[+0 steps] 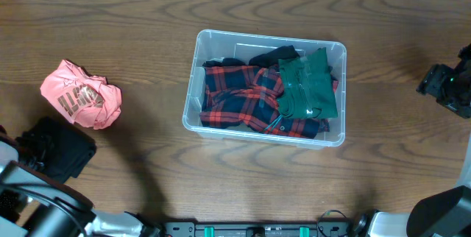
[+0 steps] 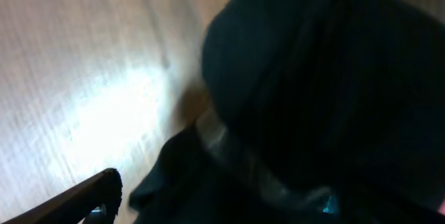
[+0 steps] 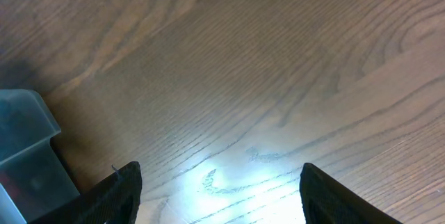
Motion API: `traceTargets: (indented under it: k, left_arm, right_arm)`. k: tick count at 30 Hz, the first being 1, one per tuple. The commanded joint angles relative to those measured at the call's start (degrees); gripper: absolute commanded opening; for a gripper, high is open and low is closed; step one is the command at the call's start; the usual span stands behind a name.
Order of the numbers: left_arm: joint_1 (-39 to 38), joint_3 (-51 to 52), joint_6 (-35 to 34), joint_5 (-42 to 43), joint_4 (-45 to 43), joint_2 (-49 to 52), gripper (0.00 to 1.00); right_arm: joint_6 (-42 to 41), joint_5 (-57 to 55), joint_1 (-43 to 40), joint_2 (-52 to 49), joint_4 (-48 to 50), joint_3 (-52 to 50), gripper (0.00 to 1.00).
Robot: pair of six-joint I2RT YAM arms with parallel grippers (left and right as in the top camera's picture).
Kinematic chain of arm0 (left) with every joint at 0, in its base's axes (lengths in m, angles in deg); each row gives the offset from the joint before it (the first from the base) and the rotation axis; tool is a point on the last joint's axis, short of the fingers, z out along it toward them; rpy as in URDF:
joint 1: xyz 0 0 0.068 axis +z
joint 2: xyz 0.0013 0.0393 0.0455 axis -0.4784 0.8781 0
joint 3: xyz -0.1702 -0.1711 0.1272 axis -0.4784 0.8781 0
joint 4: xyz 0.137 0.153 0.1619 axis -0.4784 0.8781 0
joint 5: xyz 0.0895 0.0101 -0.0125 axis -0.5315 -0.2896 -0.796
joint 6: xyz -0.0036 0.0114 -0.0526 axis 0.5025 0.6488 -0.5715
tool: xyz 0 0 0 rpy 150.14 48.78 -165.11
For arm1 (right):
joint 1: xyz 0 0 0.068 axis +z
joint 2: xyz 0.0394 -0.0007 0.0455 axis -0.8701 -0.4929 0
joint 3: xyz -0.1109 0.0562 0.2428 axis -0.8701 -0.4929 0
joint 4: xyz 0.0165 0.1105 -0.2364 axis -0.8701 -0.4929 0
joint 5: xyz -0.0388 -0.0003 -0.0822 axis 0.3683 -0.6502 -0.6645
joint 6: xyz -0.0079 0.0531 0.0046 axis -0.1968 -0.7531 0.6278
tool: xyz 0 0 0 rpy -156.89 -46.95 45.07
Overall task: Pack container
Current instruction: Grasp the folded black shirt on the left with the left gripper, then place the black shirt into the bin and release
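The clear container point(image 1: 221, 42) stands mid-table. It holds a red and blue plaid shirt point(image 1: 239, 101), a green garment point(image 1: 307, 82) and a black garment point(image 1: 276, 54). A corner of the container shows in the right wrist view point(image 3: 24, 140). A pink garment point(image 1: 81, 96) lies on the table at the left. A black garment point(image 1: 62, 152) lies near the front left and covers the right part of the left wrist view point(image 2: 313, 92). My left gripper point(image 1: 28, 156) is at it, jaws wide; only one finger point(image 2: 97, 196) shows and cloth hides the other. My right gripper point(image 1: 441, 82) point(image 3: 219, 196) is open and empty over bare wood.
The wooden table point(image 1: 132, 16) ends short of the top frame edge. The arm bases and a black rail point(image 1: 257, 230) line the front edge. The right arm point(image 1: 452, 207) stands at the front right corner.
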Motion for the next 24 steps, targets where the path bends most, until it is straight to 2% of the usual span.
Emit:
traceTargets:
  k: [1,6,7,9,11,14,15,20,24]
  left_arm:
    - [0.2,-0.2,7.5,3.3,-1.8,4.0,0.98]
    - [0.2,-0.2,13.4,16.4,-4.0,10.4,0.99]
    - [0.2,-0.2,13.5,17.3,-4.0,11.3,0.97]
    - [0.2,-0.2,13.5,19.9,-3.8,12.5,0.86]
    - [0.2,-0.2,13.5,23.1,-3.8,12.5,0.69]
    - [0.2,-0.5,13.4,28.5,-3.8,12.4,0.14]
    - [0.2,-0.6,13.4,30.1,-3.8,12.3,0.06]
    - [0.2,-0.7,11.1,36.2,-3.2,8.9,0.06]
    - [-0.2,-0.8,5.9,44.4,-4.3,2.6,0.06]
  right_arm:
    - [-0.5,0.2,0.4,0.4,-0.1,0.0,0.71]
    - [-0.4,0.2,0.4,0.4,0.0,0.0,0.71]
    - [-0.4,0.2,0.4,0.4,0.0,0.0,0.71]
    - [-0.4,0.2,0.4,0.4,-0.1,0.0,0.71]
    - [-0.4,0.2,0.4,0.4,-0.1,0.0,0.71]
    - [-0.4,0.2,0.4,0.4,-0.1,0.0,0.71]
    - [-0.4,0.2,0.4,0.4,-0.1,0.0,0.71]
    - [-0.4,0.2,0.4,0.4,-0.1,0.0,0.71]
    - [-0.4,0.2,0.6,0.4,0.0,0.0,0.71]
